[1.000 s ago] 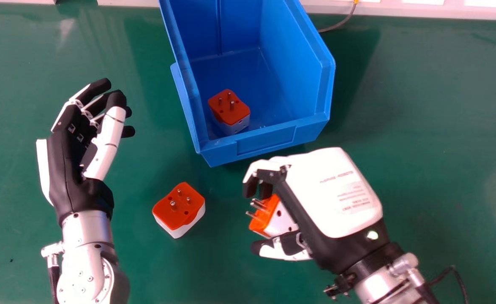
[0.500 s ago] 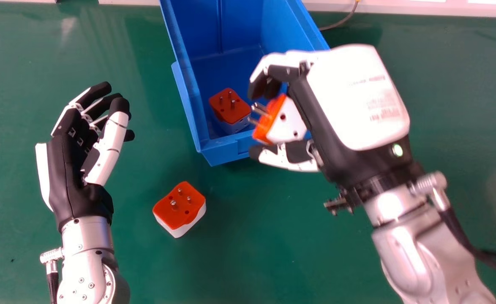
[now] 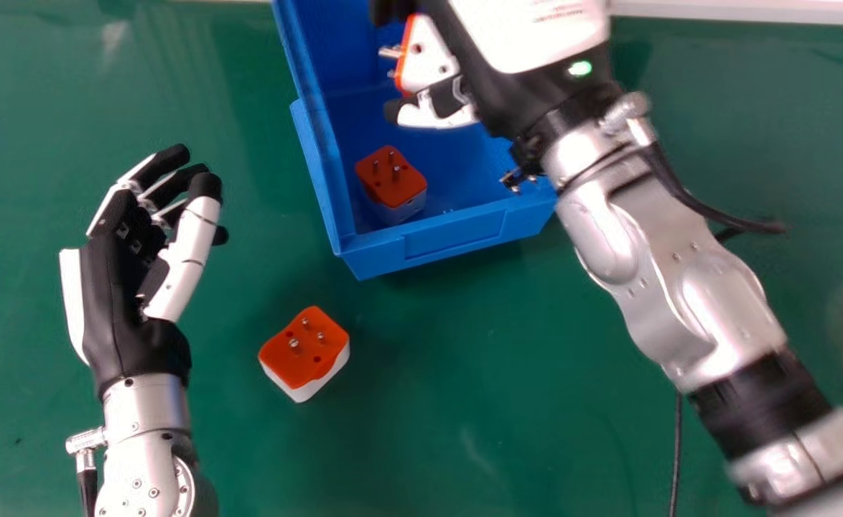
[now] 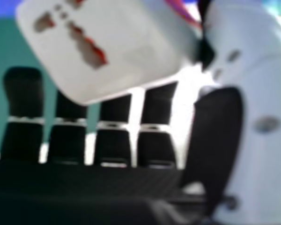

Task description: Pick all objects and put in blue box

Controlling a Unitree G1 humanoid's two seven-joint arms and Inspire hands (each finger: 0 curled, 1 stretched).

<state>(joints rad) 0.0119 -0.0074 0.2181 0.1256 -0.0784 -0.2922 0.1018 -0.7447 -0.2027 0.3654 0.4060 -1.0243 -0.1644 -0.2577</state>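
Just swung the right hand (image 3: 529, 32) up from in front of the blue box (image 3: 450, 240) to over it, gripping an orange-and-white plug adapter (image 3: 427, 59) in curled fingers, so probably down to lowering and letting go now. Already got a matching adapter (image 3: 393, 188) inside near the front wall, then one last adapter (image 3: 305, 355) to grab off the table (image 3: 464, 402), right of the idle, relaxed left hand (image 3: 123, 287).

Right hand (image 3: 529, 32), upper centre, holds a plug adapter (image 3: 429, 61) over the blue box (image 3: 454, 233)! Second adapter (image 3: 393, 183) inside, third adapter (image 3: 305, 352) lower left of centre, left hand (image 3: 116, 301) at left.
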